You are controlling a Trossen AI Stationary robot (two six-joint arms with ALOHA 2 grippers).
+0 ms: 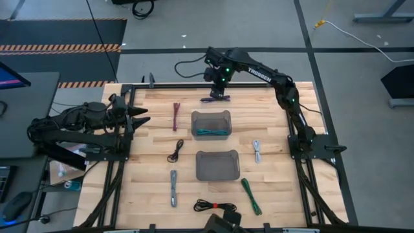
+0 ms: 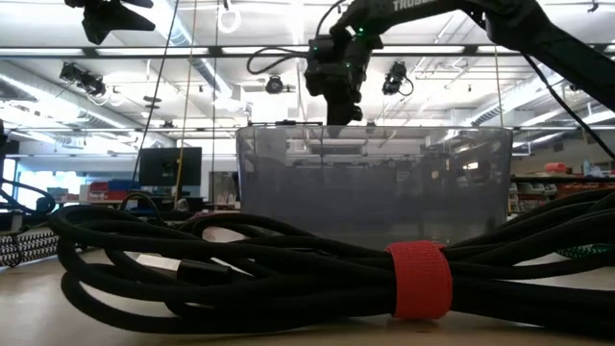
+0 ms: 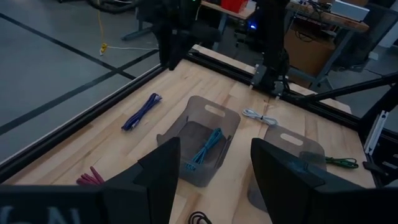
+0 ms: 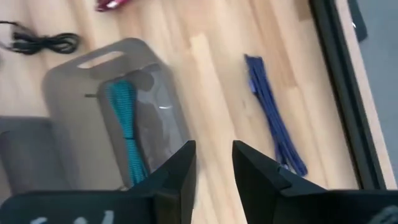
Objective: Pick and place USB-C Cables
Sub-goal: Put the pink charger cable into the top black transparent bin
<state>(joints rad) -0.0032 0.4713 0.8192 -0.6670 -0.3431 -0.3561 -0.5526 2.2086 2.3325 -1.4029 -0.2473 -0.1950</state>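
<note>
Now the right tool (image 4: pixel 212 163) hovers open above the purple cable (image 1: pixel 215 99) at the worktop's (image 1: pixel 278 188) far edge; lower squarely across the bundle's middle before closing. Left tool (image 3: pixel 214 168) waits open.

Two dark arms, white TROSSEN lettering, green lights, black cables.

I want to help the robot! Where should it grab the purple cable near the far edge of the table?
Probably around the middle of the thin purple bundled cable, coming straight down from above. It lies flat and straight on the wooden table, clear of the translucent grey bin beside it. The open right gripper should set its fingers across the bundle's narrow width.
</note>
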